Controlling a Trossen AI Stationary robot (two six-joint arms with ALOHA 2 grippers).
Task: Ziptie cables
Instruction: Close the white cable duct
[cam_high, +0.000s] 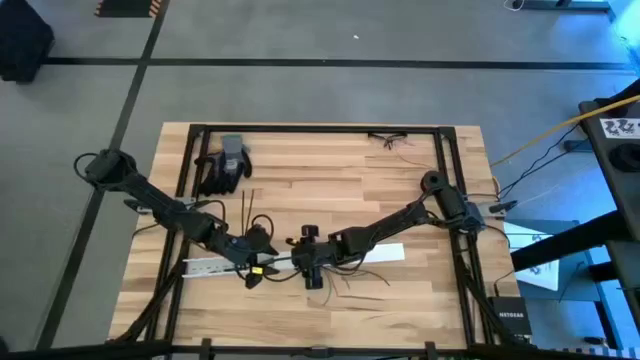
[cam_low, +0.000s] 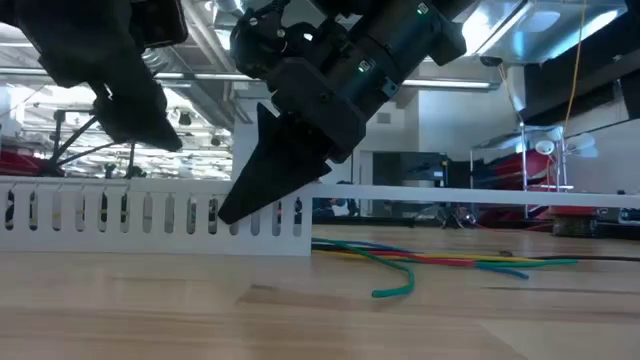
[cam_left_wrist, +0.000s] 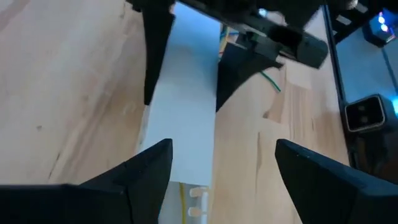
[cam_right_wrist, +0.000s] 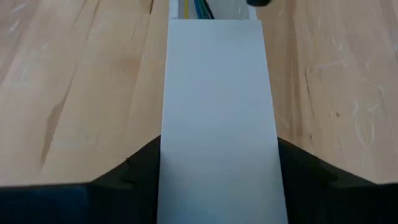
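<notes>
The bench (cam_high: 420, 310) carries a long white slotted strip (cam_high: 385, 253) lying across its near half, and both arms meet over it. The right hand (cam_right_wrist: 217, 165) is closed against both edges of the strip's flat white face. The left hand (cam_left_wrist: 224, 168) is spread wide, straddling the same strip just beside it and gripping nothing.

The cables (cam_low: 440, 260) lie loose on the bench at the strip's end, below the right hand. A few coloured strands also show inside the strip's channel in the right wrist view.

Risks, as I judge them:
- The two hands are nearly touching, so any sideways move could knock them together.
- If the right hand lifts or twists, the strip could swing and drag the cables out of their bunch.
- If the left hand closes here, it would clamp the strip rather than the cables.
- No tie is round the cables yet, so the bundle could scatter before it is bound.
</notes>
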